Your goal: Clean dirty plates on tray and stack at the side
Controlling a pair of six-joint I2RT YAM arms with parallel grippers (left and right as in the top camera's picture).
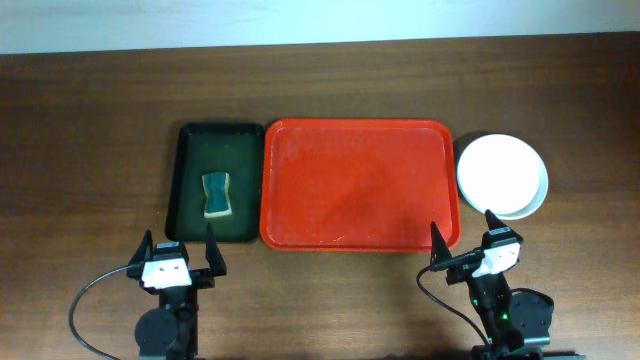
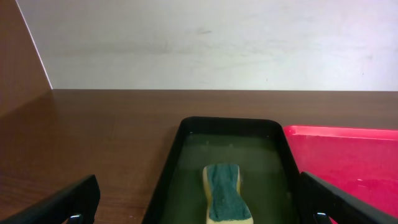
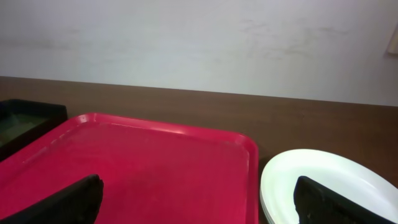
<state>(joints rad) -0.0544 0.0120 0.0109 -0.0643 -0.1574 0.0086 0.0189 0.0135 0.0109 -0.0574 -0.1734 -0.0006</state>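
Dark wood table (image 1: 90, 120) runs under everything you see, with a pale wall (image 2: 205, 43) closing off the far side.

Nearest to you, both arms sit low at the front edge. Your left gripper (image 1: 178, 246) has its fingers spread wide with nothing between them, and it faces the dark green tray (image 1: 192, 140). Your right gripper (image 1: 463, 236) is spread just as wide and also carries nothing. It points at the gap between the red tray (image 1: 360, 190) and the plates (image 1: 500, 172).

A step farther out, the yellow-and-green sponge (image 1: 217, 194) lies flat inside the dark green tray, touched by neither arm. The red tray sits right beside it and is bare — no plate on it, only a faint sheen on the plastic.

The plates are just off the red tray's right rim, stacked on the table. A white one is on top, with a pale edge showing beneath it. The top face looks clean, with no yellow smear. You cannot count the stack from these views, nor see the faces of the lower plates.

Judging by that layout, the job looks essentially done — the tray is cleared, the plates are stacked at the side and the sponge is put down. What may remain is confirming that all three plates are in the stack.
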